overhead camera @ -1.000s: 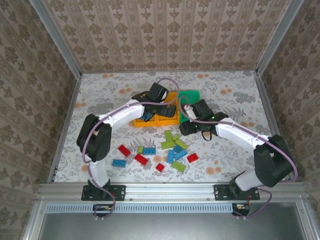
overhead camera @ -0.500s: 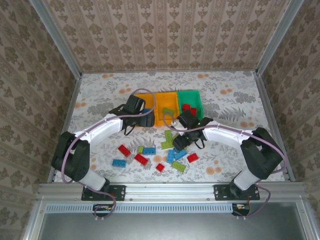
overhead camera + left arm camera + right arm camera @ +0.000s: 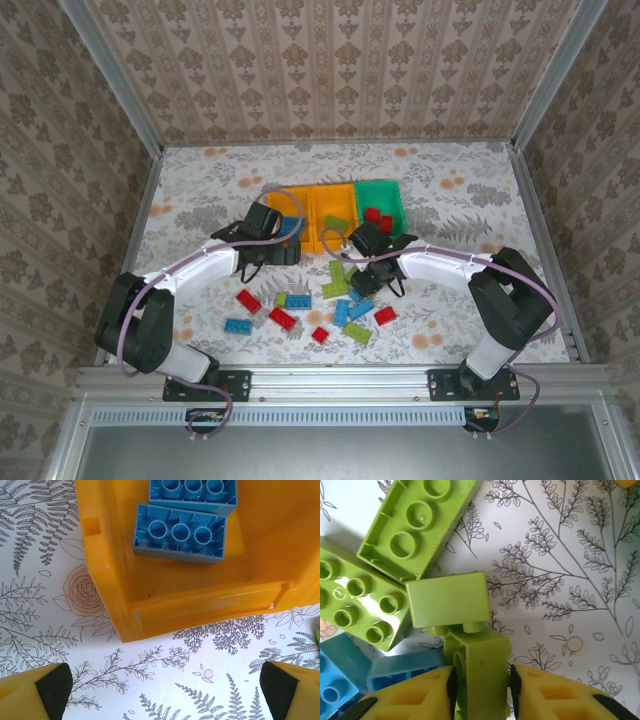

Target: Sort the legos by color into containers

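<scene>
My left gripper (image 3: 165,692) hangs open over bare table just in front of the left orange-yellow bin (image 3: 115,605), which holds two blue legos (image 3: 180,532). In the top view this gripper (image 3: 277,250) is at that bin's (image 3: 292,198) near corner. My right gripper (image 3: 480,685) is shut on an upright lime green lego (image 3: 479,660), and a second lime lego (image 3: 447,600) sits against its top. From above, the right gripper (image 3: 358,262) is at the back of the loose pile (image 3: 345,300). The middle orange-yellow bin (image 3: 336,198) holds a lime piece. Red legos lie in the green bin (image 3: 392,196).
Two more lime legos (image 3: 415,520) (image 3: 355,600) and a blue one (image 3: 340,675) lie left of the held piece. Red (image 3: 248,301), blue (image 3: 238,325) and lime (image 3: 357,333) legos are scattered along the near table. Aluminium rails edge the table on all sides.
The left arm pulled back from over the bins toward the near left. The right gripper came from beside the green bin down to the pile.
</scene>
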